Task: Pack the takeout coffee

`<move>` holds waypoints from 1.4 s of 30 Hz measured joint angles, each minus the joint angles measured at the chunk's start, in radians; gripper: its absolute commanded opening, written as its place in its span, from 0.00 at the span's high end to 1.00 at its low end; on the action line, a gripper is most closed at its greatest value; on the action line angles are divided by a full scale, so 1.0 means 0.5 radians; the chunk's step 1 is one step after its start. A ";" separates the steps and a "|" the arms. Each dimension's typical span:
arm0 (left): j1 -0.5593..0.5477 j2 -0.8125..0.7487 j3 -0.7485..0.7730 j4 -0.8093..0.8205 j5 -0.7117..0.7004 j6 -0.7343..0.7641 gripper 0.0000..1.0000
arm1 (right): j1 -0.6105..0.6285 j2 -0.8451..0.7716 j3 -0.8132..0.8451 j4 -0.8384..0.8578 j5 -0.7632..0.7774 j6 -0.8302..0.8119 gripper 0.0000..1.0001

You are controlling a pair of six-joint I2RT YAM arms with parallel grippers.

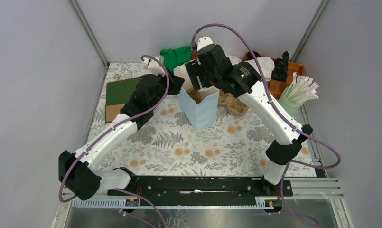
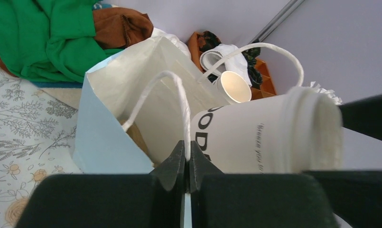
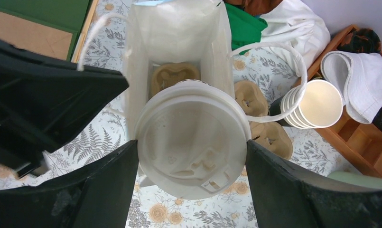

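Task item: the pale paper takeout coffee cup with a white round lid (image 3: 193, 133) hangs tilted over the open mouth of the light blue paper bag (image 1: 201, 113). Its lid faces the right wrist camera, and dark print runs along its side in the left wrist view.
Cup depth: its base points into the bag mouth. I cannot tell whether the base is below the rim.
Right claw: the right gripper (image 3: 192, 164) pinches the cup, with one black finger (image 3: 103, 190) against each side just under the lid.
Left claw: the left gripper (image 2: 186, 160) is pressed together on a white cord handle (image 2: 178, 102) of the bag. The cord runs down into the seam between the fingertips.
Second handle: the other white cord loop (image 3: 293, 61) arches free on the bag's right side.
Bag: it stands upright near the middle of the floral tablecloth (image 1: 189, 142), mouth open and white inside.
Inside the bag: a brown moulded pulp tray (image 3: 174, 78) lies on the bottom.
Beside the bag: more brown pulp tray pieces (image 3: 257, 102) lie on the cloth just to its right. A stack of lidless cream paper cups (image 3: 317, 102) sits near them.
Back of table: a crumpled green cloth (image 1: 175, 56), a white cloth (image 3: 293, 23) and an orange-brown wooden box (image 1: 286, 78).
Left side: a dark green flat folder (image 1: 124, 90) lies beside a brown card (image 1: 114, 113).
Right edge: a pale green holder of white sticks (image 1: 300, 92).
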 measured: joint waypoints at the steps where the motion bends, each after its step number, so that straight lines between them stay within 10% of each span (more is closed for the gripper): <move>1: 0.000 -0.021 -0.002 -0.005 0.013 0.003 1.00 | -0.009 0.015 0.017 -0.019 -0.016 0.003 0.42; 30: -0.271 -0.768 -0.744 0.392 0.500 -0.515 0.99 | -0.038 0.149 -0.098 -0.380 -0.514 0.077 0.45; 37: -0.307 -0.912 -0.748 0.239 0.504 -0.522 0.32 | -0.038 0.092 -0.314 -0.347 -0.610 0.004 0.46; 42: -0.317 -0.890 -0.304 -0.442 0.359 -0.253 0.18 | -0.038 -0.010 -0.455 -0.324 -0.629 -0.008 0.47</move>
